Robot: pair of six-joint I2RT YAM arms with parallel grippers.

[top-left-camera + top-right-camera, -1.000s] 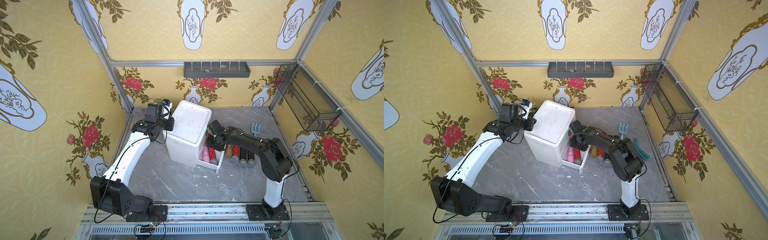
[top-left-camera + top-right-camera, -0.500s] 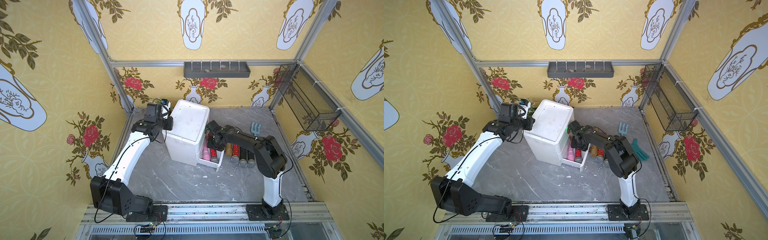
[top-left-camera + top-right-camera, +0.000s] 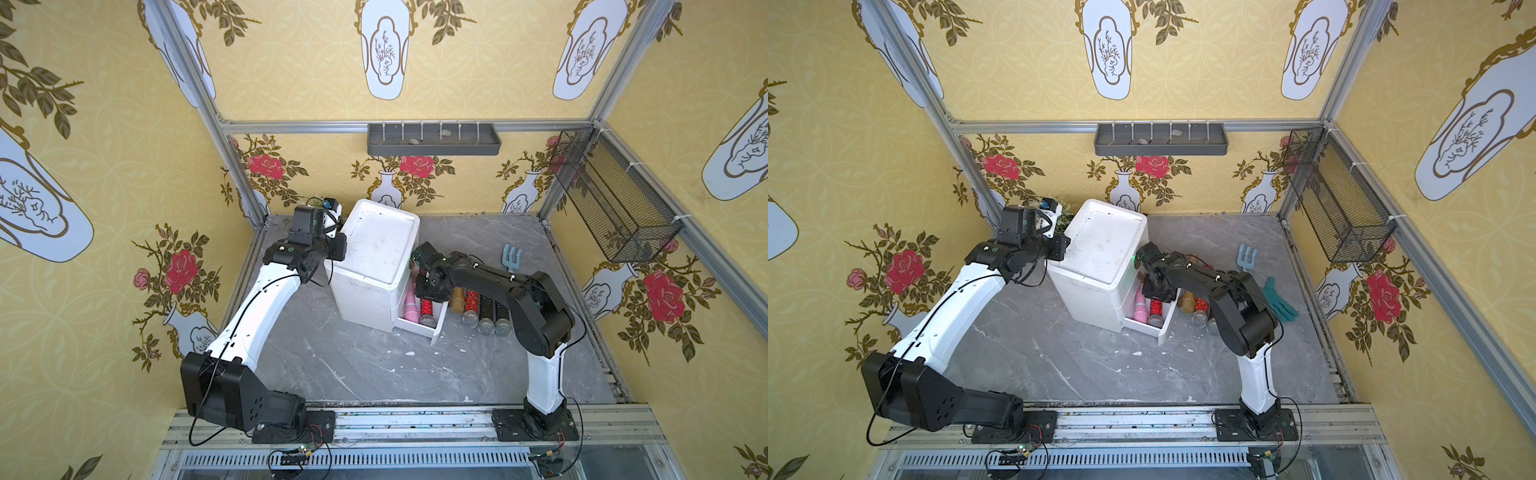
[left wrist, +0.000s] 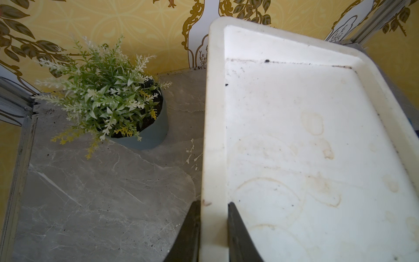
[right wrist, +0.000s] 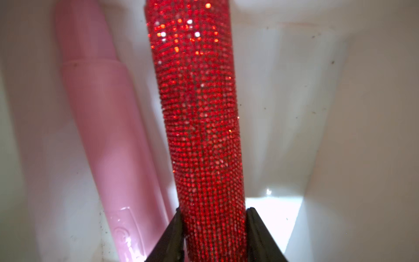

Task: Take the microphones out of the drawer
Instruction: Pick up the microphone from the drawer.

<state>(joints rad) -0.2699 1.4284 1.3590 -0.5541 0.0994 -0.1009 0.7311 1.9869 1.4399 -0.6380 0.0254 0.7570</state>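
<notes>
A white drawer cabinet (image 3: 378, 245) stands at the back of the table, and its bottom drawer (image 3: 438, 328) is pulled out. Inside lie a red glitter microphone (image 3: 427, 309) (image 5: 199, 113) and a pink microphone (image 3: 411, 305) (image 5: 108, 124), side by side. My right gripper (image 5: 213, 211) reaches down into the drawer, and its fingers press both sides of the red microphone's handle. In both top views the wrist hides those jaws. My left gripper (image 4: 214, 204) is shut on the rim (image 4: 213, 136) of the cabinet's top at its left edge.
Several microphones (image 3: 471, 305) lie in a row on the table just right of the drawer. A blue hand rake (image 3: 511, 255) and a green glove (image 3: 1279, 299) lie further right. A potted plant (image 4: 113, 102) stands behind my left gripper. A wire basket (image 3: 615, 208) hangs on the right wall.
My right gripper has dipped a little further into the drawer and its jaws have narrowed onto the red microphone. The left arm and the cabinet have not moved.
</notes>
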